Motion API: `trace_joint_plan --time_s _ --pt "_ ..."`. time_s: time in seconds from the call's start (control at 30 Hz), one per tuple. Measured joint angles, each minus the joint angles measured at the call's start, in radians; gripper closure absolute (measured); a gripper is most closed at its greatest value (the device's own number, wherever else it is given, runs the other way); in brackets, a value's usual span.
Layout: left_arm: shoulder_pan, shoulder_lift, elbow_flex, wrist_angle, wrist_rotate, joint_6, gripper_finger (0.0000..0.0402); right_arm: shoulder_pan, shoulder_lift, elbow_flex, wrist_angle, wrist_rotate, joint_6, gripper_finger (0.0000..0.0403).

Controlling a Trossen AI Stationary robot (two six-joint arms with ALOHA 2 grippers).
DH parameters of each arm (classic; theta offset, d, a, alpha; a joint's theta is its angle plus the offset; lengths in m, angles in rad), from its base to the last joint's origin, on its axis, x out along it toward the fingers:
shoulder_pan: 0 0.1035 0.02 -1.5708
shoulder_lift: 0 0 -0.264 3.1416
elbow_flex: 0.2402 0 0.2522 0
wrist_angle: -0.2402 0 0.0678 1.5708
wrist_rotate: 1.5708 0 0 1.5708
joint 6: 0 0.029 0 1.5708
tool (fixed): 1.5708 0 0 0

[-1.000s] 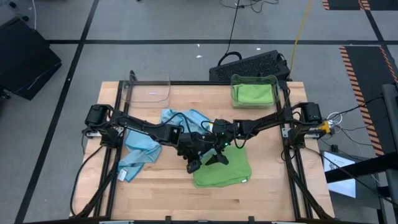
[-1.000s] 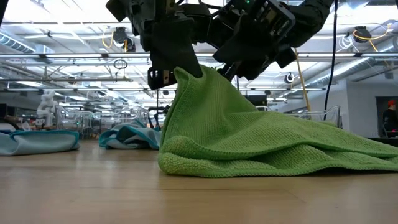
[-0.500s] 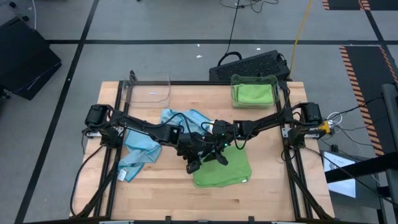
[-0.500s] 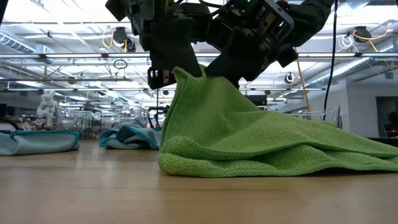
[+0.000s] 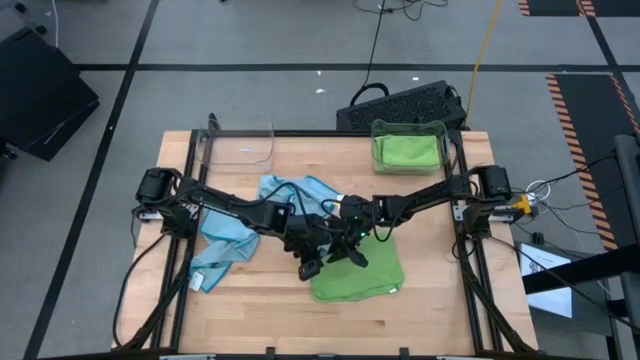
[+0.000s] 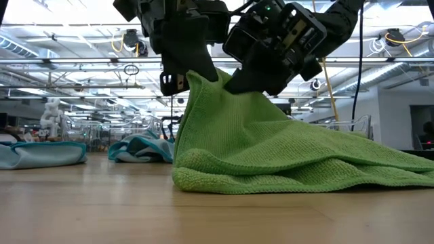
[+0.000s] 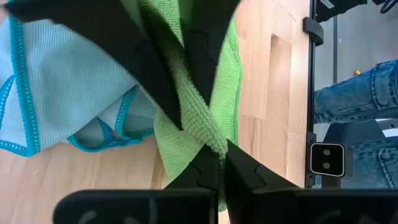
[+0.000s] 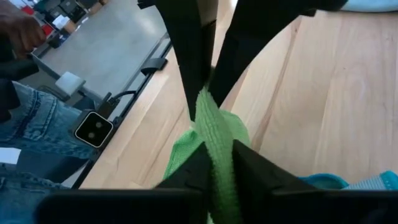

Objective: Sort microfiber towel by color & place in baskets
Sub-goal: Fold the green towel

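Both the left hand (image 6: 178, 80) and the right hand (image 6: 239, 83) are clamped on one raised edge of the green microfiber towel (image 5: 358, 272) at the desk (image 5: 430, 310) centre, and the clear basket with green cloth (image 5: 408, 148) lies behind, nearer the right arm.

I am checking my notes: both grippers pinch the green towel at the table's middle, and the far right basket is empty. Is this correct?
Not fully. Both the left gripper and right gripper do pinch the green towel, but the far right basket is not empty: the high view shows a folded green towel inside it.
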Motion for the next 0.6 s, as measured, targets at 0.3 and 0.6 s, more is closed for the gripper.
trace_joint_plan --time_s 0.3,0.6 --pt "-0.006 -0.001 0.001 0.005 -0.025 -0.064 0.0385 -0.001 -0.008 0.010 -0.002 0.001 -0.005 0.0400" --pt "-0.103 -0.005 0.002 -0.107 -0.271 -0.286 0.0239 -0.001 -0.009 0.014 -0.032 -0.002 0.021 0.0401"
